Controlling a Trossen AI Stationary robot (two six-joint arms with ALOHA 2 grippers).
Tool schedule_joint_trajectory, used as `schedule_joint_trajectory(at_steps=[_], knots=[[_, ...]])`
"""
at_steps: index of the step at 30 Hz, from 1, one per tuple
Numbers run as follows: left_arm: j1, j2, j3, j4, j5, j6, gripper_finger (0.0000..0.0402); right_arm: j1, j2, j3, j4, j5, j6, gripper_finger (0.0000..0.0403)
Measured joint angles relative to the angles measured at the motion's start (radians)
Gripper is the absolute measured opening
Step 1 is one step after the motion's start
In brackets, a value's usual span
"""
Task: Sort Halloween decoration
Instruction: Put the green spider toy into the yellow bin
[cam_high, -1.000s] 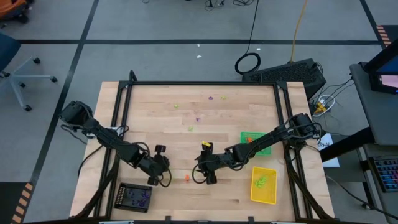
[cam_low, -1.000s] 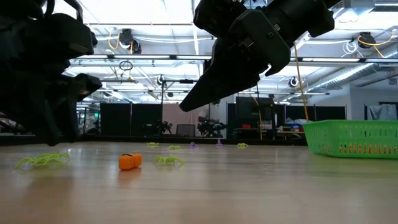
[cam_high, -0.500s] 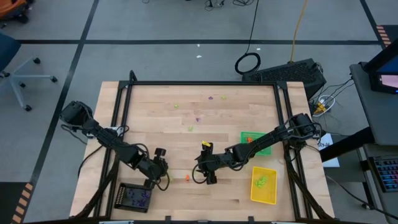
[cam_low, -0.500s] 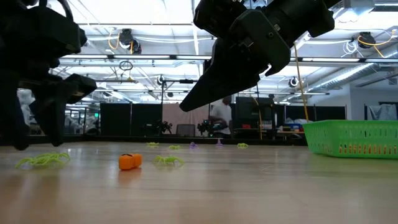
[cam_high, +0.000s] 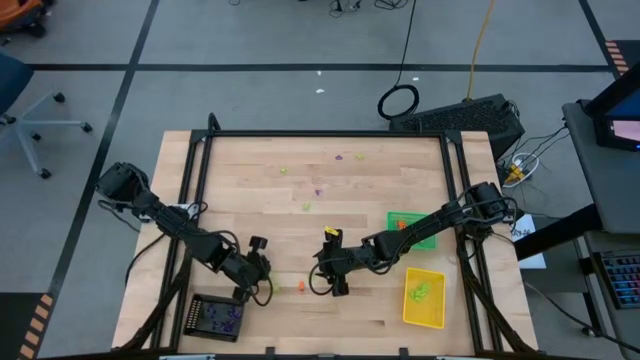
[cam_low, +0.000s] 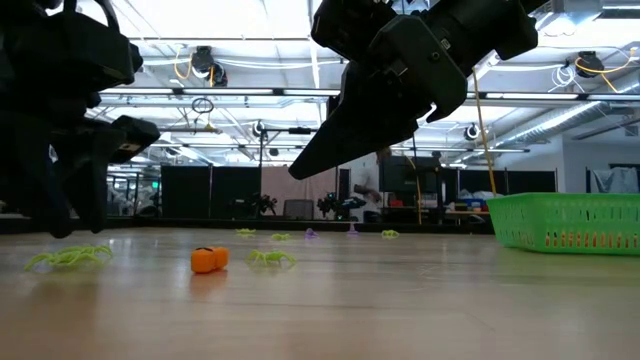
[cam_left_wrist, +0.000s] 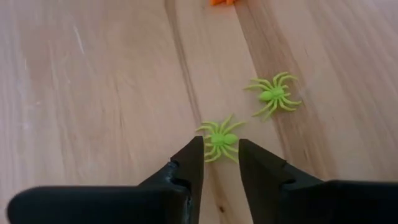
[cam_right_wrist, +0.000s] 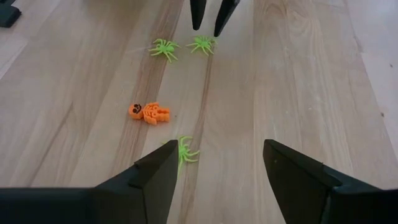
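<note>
On pale wooden table (cam_left_wrist: 93, 93), lime green spider (cam_left_wrist: 219, 138) lying just ahead of left claw (cam_left_wrist: 219, 163), narrowly parted and empty; right claw (cam_right_wrist: 217, 163) spread wide nearby.

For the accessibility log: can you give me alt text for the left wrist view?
The left gripper hovers with its fingers slightly apart over a lime green spider on the wooden table. A second green spider lies just beyond, and an orange trinket shows at the frame's edge.

Three lime spiders (cam_right_wrist: 163, 48) — one orange figure (cam_right_wrist: 148, 112).
</note>
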Motion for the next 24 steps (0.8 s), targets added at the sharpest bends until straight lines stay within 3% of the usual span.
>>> schedule_joint_trajectory(at_steps=[10, 24], knots=[[0.0, 0.0, 0.0, 0.001, -0.007, 0.006, 0.0165, 0.0, 0.0, 0.0, 0.0, 0.0, 0.0, 0.0221], [-0.002, 0.082, 0.005, 0.036, 0.009, 0.005, 0.0124, 0.0, 0.0, 0.0, 0.0, 0.0, 0.0, 0.0221]])
